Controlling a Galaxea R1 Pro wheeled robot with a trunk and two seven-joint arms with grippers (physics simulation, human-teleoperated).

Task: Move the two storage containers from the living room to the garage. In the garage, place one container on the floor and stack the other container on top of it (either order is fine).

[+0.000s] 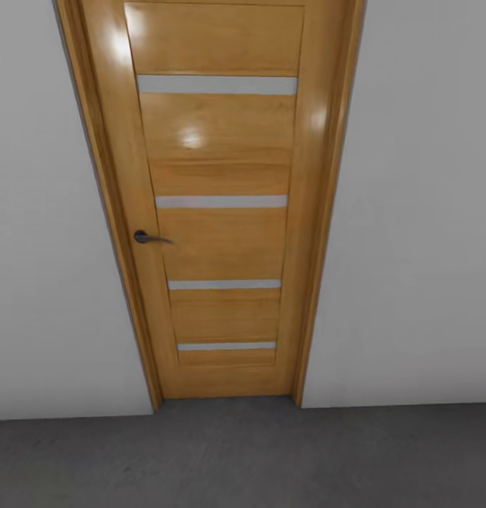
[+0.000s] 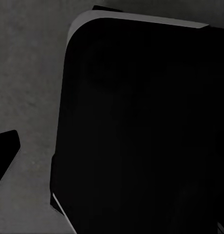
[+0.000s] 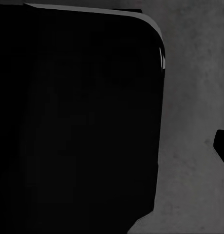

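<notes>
Shut wooden door [image 1: 218, 212] with dark handle [image 1: 149, 238], white wall [image 1: 52, 247] beside, grey floor [image 1: 243, 458] below. Grippers' grip: cannot tell.

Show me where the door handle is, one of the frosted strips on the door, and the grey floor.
door handle [image 1: 149, 238], head view, on the lever's middle.
frosted strip [image 1: 216, 85], head view, middle of the top strip.
floor [image 1: 243, 458], head view, bare grey concrete before the door.
</notes>
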